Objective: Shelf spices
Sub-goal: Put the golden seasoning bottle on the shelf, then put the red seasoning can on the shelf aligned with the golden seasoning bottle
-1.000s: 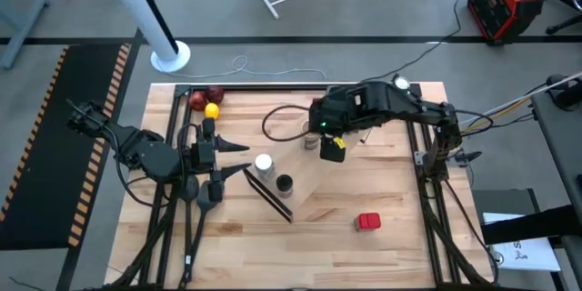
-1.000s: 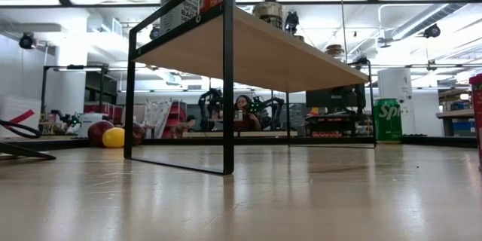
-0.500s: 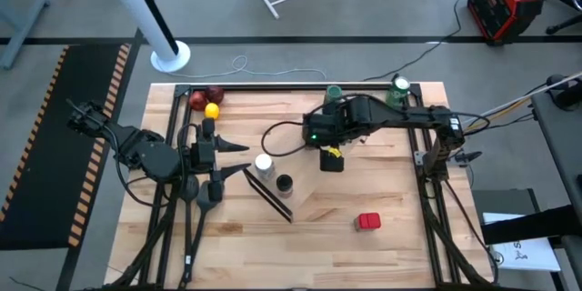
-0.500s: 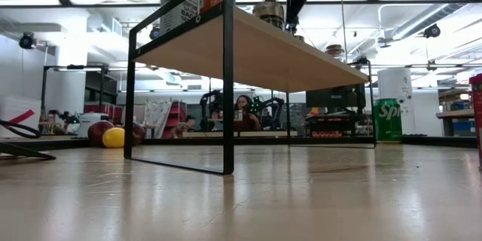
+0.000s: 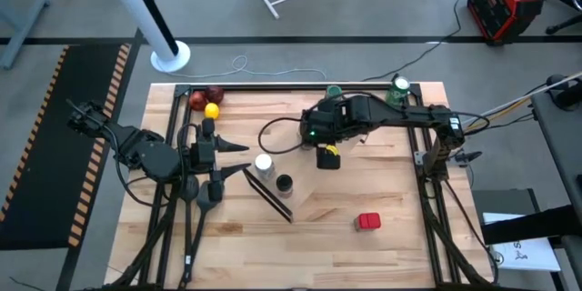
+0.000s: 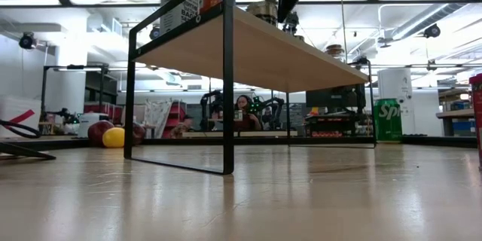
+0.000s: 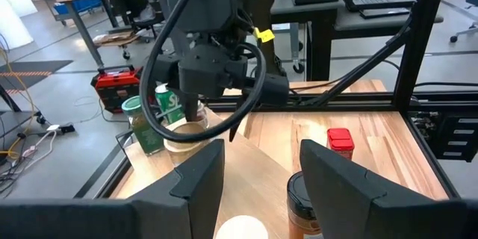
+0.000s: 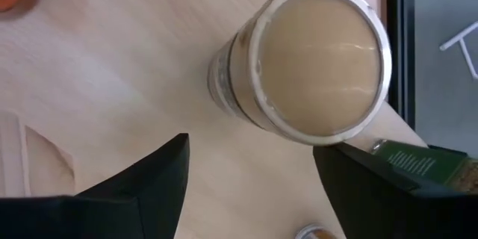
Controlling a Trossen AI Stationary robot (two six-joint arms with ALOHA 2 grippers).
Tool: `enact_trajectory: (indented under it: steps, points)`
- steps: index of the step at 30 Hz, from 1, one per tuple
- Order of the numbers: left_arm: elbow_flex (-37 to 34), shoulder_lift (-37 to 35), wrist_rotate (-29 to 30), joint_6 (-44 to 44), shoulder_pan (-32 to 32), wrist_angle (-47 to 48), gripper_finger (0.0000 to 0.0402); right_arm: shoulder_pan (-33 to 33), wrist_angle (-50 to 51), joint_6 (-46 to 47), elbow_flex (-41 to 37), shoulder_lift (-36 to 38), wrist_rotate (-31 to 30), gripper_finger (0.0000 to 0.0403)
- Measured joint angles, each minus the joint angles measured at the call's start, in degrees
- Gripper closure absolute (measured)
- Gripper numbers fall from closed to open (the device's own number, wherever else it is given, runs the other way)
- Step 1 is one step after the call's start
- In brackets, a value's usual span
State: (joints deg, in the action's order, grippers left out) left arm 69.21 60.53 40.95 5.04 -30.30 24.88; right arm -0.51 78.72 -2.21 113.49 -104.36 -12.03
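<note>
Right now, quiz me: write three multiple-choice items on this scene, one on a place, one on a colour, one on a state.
1. Where does the red-topped jar stand?
A. on the shelf
B. on the bare tabletop
C. among the fruit

2. What colour is the top of the jar under the right hand?
A. tan
B. blue
C. black

3. How is the right hand?
A. shut on the jar
B. open above the jar
C. resting on the tabletop

Key: B, it stands alone on the tabletop, off the shelf; A, the right wrist view shows a tan lid; B, its fingers spread apart over the jar.
</note>
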Motion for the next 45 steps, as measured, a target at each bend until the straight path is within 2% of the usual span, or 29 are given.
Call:
enact_trajectory:
  steps: [6,12,17,21,25,30,35,40,45]
  points:
    - [0.00,0.00,0.00,0.00,0.00,0.02,0.0237,-0.28,0.49,0.23,0.00,0.00,-0.14,0.0130]
    - [-0.02,0.00,0.00,0.25,-0.01,0.52,0.0237,0.37,9.37,7.89,-0.02,0.00,1.20,0.0126]
    - [-0.01,0.00,-0.01,1.37,0.00,1.92,0.0237,4.72,11.17,13.48,-1.49,0.98,6.00,0.0134]
    - [-0.02,0.07,0.00,1.75,0.01,1.90,0.0237,9.89,11.27,17.98,-2.48,3.12,6.12,0.0143]
    - [-0.02,0.14,-0.02,1.97,0.01,1.86,0.0237,15.95,9.69,25.90,-6.45,5.76,4.94,0.0152]
    - [-0.02,0.15,-0.02,1.99,0.00,1.70,0.0237,25.34,7.60,36.60,-15.01,9.35,2.54,0.0158]
    - [-0.02,0.15,-0.02,2.14,0.00,1.25,0.0237,32.94,-0.24,45.03,-24.01,11.14,0.75,0.0149]
    - [-0.02,0.15,-0.02,2.14,-0.01,1.23,0.0237,37.68,-9.29,50.75,-30.56,11.24,0.24,0.0129]
    - [-0.02,0.17,-0.02,2.05,0.00,1.27,0.0237,39.96,-9.71,52.67,-34.40,10.40,0.28,0.0102]
